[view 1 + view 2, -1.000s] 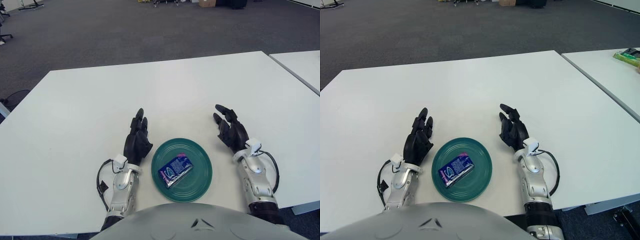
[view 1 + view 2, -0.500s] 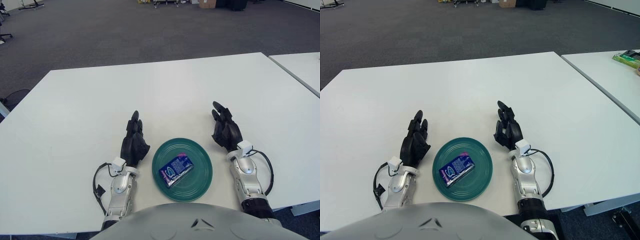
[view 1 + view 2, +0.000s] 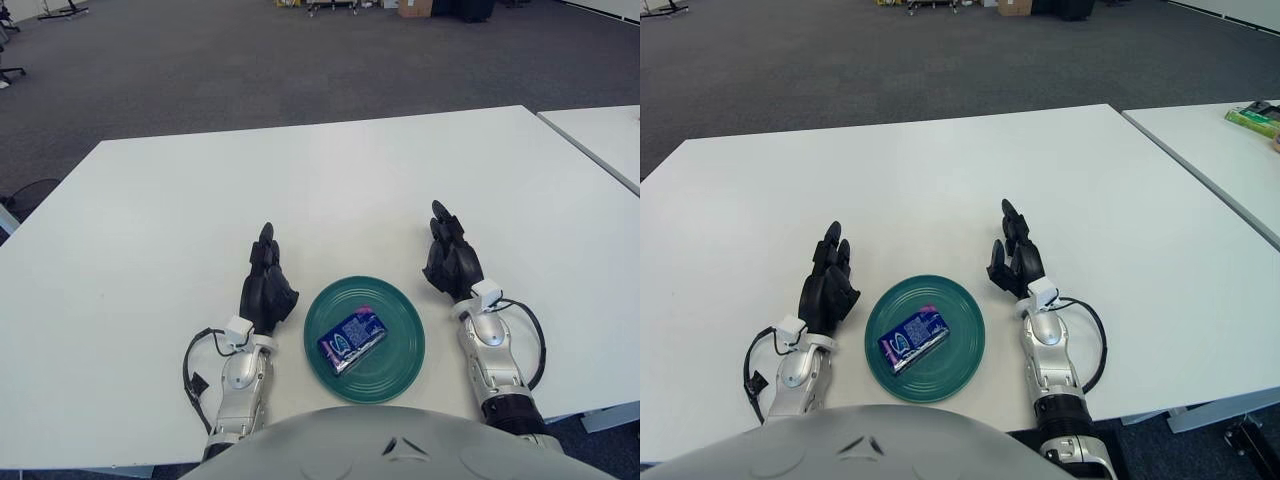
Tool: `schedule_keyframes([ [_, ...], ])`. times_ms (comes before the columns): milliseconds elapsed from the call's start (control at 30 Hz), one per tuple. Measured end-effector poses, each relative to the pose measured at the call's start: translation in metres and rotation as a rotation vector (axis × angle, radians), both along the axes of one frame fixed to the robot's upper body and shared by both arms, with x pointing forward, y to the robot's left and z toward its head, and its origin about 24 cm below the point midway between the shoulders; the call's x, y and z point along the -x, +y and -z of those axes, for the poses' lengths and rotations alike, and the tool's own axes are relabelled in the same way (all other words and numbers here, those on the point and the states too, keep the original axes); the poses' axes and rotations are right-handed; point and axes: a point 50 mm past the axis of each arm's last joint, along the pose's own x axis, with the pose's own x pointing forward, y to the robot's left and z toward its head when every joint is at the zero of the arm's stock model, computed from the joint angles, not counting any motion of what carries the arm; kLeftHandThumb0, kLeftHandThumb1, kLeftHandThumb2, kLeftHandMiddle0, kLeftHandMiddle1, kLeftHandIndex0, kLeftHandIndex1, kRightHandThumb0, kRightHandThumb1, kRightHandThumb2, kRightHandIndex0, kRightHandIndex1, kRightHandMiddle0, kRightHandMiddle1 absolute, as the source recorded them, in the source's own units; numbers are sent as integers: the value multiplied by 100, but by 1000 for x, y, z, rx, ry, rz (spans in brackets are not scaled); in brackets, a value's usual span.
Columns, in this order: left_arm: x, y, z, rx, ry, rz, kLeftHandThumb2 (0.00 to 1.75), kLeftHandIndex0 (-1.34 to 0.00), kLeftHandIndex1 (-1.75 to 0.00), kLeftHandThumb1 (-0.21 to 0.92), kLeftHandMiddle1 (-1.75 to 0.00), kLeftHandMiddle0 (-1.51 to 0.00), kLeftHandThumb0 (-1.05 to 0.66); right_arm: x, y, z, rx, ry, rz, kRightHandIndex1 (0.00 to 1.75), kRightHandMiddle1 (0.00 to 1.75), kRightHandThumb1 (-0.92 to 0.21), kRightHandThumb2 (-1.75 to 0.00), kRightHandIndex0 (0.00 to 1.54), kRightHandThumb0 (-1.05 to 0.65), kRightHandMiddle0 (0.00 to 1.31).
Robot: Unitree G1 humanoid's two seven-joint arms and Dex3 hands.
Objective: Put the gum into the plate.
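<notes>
Gum pack [image 3: 351, 340] lay flat inside the green plate [image 3: 400, 358] on the white table [image 3: 180, 210]. Left hand [image 3: 267, 290] sat just left of the plate, right hand [image 3: 451, 263] just right; both had fingers extended, released, grasping nothing.

Bright, even light from overhead — the white bench [image 3: 200, 200] reads clean with no blown-out glare. Shadows are soft and short: a faint one hugs each hand and the rim of the plate [image 3: 405, 345]. The gum [image 3: 351, 341] wrapper shows a small sheen. The dark carpet [image 3: 250, 70] beyond stays well lit. Focus holds across the bench — far objects at the top edge are small and indistinct. Bench edges look straight.
</notes>
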Motion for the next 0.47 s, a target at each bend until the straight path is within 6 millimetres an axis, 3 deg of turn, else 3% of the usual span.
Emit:
schedule_keyframes([
  [467,0,0,0,-2,-3,1,107,0,-9,92,0,0,-103,0,2,1,-31,11,7,0,0,-92,-99,0,-80,0],
])
